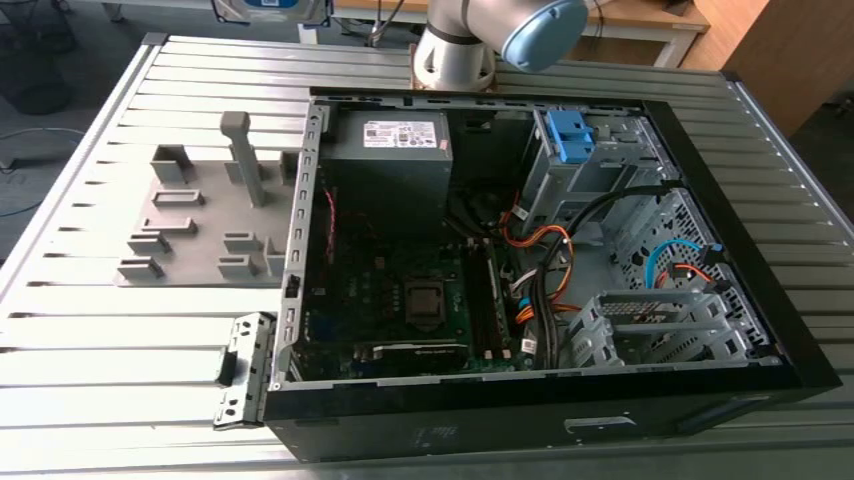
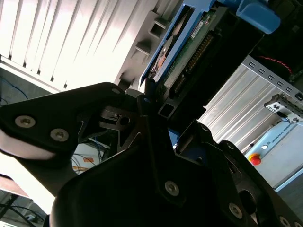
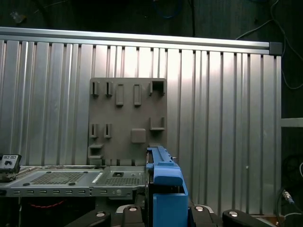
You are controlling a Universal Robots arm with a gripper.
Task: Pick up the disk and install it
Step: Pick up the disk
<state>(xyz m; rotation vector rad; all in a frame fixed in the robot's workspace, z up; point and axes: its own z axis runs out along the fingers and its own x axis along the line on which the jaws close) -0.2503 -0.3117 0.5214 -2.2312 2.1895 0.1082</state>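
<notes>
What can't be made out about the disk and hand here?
Second wrist view: the hand covers the near end of the disk; the picture edge cuts its far end.
First wrist view: the disk is edge-on, its label hidden.
Exterior view: the picture edge cuts off the arm.

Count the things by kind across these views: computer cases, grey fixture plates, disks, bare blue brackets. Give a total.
Case: 1
Plate: 1
Disk: 1
Bracket: 1
Total: 4
</notes>
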